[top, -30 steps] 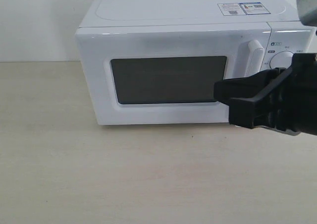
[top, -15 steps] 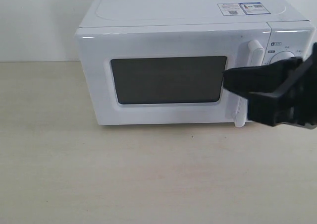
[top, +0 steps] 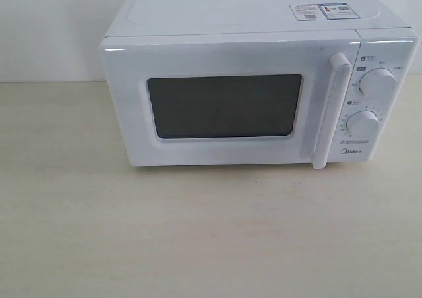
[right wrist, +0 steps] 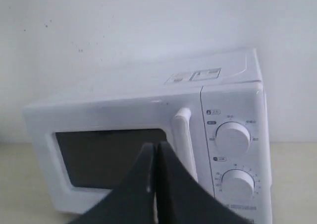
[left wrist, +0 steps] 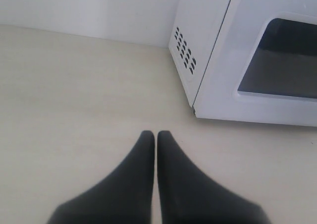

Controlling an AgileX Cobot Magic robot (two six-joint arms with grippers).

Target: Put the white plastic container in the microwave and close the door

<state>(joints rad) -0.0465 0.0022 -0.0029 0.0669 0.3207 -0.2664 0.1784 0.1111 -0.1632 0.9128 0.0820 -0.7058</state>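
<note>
Exterior view: the microwave (top: 257, 47) stands on the pale table (top: 198, 232), its door (top: 227, 107) closed flush. Left wrist view: your left gripper (left wrist: 156, 135), jaws pressed together and holding nothing, hangs over the table near the microwave's corner. Right wrist view: your right gripper (right wrist: 156, 147), likewise closed and empty, faces the door.

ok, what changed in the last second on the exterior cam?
The right pincer, shut and empty, backed away rightward from the handle and left the exterior view, uncovering the dials. Nothing was taken or let go. The microwave has not moved and its door stays closed.
</note>
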